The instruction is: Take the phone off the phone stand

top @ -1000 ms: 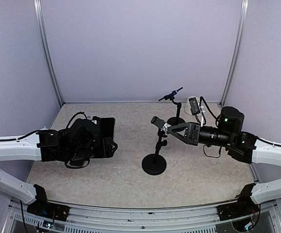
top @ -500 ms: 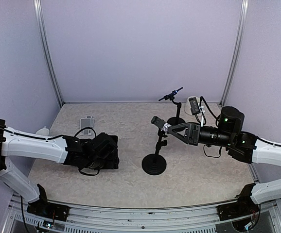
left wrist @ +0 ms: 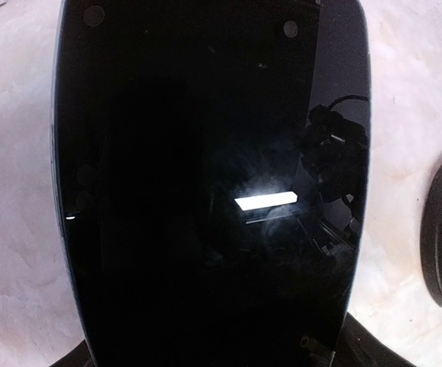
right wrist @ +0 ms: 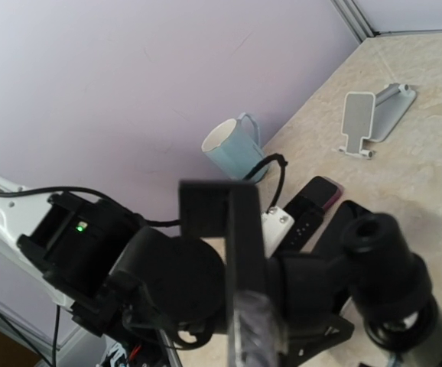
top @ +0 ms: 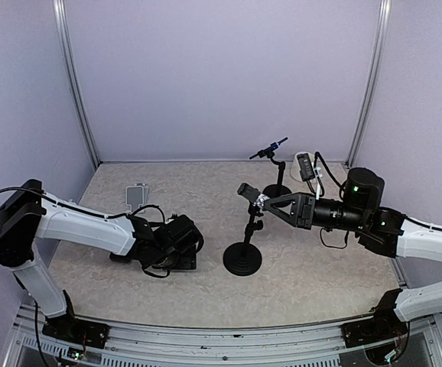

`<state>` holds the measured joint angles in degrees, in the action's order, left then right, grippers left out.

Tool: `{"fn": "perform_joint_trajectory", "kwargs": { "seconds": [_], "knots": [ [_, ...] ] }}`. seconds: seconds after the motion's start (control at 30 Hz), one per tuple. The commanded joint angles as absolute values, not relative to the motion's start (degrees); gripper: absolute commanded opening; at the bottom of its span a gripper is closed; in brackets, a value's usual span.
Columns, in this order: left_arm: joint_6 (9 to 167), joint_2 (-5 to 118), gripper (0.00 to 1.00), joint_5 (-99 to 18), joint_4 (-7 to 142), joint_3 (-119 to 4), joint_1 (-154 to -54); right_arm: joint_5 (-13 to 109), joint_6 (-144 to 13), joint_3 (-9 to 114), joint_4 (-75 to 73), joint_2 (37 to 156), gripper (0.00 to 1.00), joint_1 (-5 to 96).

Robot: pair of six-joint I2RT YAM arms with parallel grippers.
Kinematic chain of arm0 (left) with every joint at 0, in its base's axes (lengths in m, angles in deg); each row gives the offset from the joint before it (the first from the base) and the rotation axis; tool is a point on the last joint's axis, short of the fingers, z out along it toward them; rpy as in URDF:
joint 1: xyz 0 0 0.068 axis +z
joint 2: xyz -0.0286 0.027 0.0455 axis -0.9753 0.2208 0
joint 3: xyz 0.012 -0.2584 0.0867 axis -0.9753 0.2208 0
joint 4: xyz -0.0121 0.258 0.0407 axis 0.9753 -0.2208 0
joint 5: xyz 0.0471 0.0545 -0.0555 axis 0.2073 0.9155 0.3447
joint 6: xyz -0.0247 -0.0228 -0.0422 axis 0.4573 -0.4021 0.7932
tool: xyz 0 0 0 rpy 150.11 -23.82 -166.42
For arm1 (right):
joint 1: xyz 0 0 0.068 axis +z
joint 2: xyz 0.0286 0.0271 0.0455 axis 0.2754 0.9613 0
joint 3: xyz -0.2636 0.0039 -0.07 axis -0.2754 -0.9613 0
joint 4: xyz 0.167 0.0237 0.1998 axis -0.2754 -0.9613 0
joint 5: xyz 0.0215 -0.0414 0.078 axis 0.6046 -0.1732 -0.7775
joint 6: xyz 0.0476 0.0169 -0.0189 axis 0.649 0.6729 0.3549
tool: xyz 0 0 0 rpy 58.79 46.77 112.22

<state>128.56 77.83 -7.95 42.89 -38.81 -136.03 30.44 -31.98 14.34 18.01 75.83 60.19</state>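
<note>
The table (top: 305, 283) is carrying the phone (left wrist: 206, 191), which is sitting low beside the phone stand (top: 244, 258), already off it. Judging by this, it is worth settling the phone flat before releasing. The right gripper (top: 261, 200) is pinching the stand's head, steadying it. The phone's dark screen is filling the left wrist view, and the left gripper (top: 178, 248) is mostly open.

We look down on a marbled table (top: 320, 283). The left gripper (top: 181, 245) lies low over a dark phone (top: 186, 264) flat on the surface. The right gripper (top: 261, 201) pinches the top of the black phone stand (top: 242, 260), whose round base sits just beside the phone.
</note>
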Motion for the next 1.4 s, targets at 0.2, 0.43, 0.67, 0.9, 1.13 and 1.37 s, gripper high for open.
{"fn": "perform_joint_trajectory", "kwargs": {
  "seconds": [0.2,0.43,0.67,0.9,1.13,1.37],
  "knots": [
    [128.08,81.07,0.49,-5.69,44.01,-41.61,-135.5,32.98,-34.41,16.46,14.86,77.59,0.0,60.08],
    [128.1,82.62,0.61,-5.79,44.45,-41.6,-135.51,33.15,-34.8,16.75,14.43,77.64,0.0,60.1],
    [128.32,82.6,0.76,-5.61,44.27,-40.94,-135.08,33.09,-34.66,16.68,14.79,77.7,0.0,60.09],
    [128.04,81.88,0.93,-5.27,44.59,-40.37,-134.99,33.06,-34.32,16.97,14.76,77.53,0.0,60.1],
    [126.7,78.72,0.99,-6.77,47.76,-39.0,-135.0,33.19,-34.85,17.97,14.5,77.95,0.0,60.06],
    [122.19,72.84,0.99,-6.5,51.04,-38.44,-134.96,33.25,-36.1,20.56,14.34,79.65,0.0,60.06]
  ]
}}
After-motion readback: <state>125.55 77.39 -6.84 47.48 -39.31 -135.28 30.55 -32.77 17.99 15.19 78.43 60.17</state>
